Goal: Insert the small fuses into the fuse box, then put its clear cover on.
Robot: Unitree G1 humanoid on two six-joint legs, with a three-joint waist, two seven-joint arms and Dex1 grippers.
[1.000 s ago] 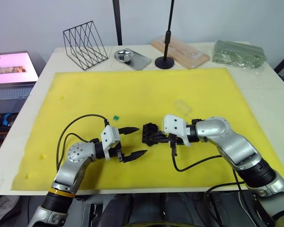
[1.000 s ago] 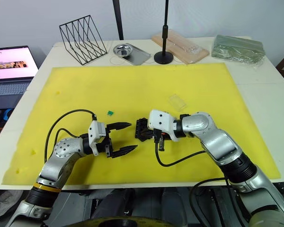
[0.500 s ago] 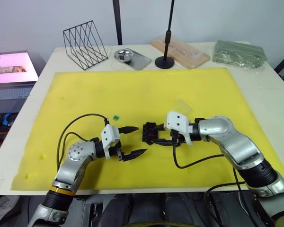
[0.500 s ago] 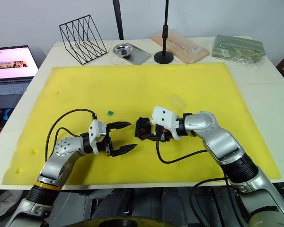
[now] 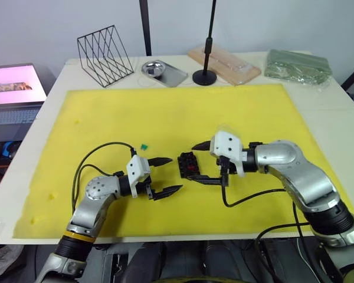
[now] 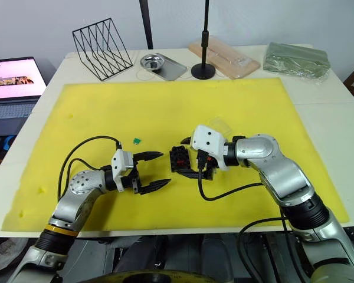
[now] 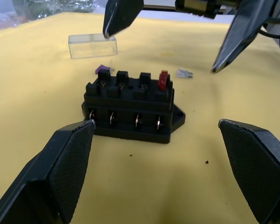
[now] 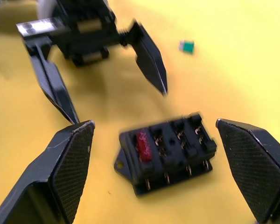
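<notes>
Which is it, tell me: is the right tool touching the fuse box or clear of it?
Apart. In the right wrist view the right tool is open, its fingers standing either side of the fuse box with yellow mat showing between.

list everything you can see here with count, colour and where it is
fuse box: 1, black, mid mat between the grippers
red fuse: 1, seated in an end slot
purple fuse: 1, on mat behind the box
greyish clear fuse: 1, on mat behind the box
green fuse: 1, on mat, left of the box
clear cover: 1, transparent, on mat beyond the box
mat: 1, yellow, on table
wire rack: 1, black, table's far edge
laptop: 1, far left
left gripper: open
right gripper: open
</notes>
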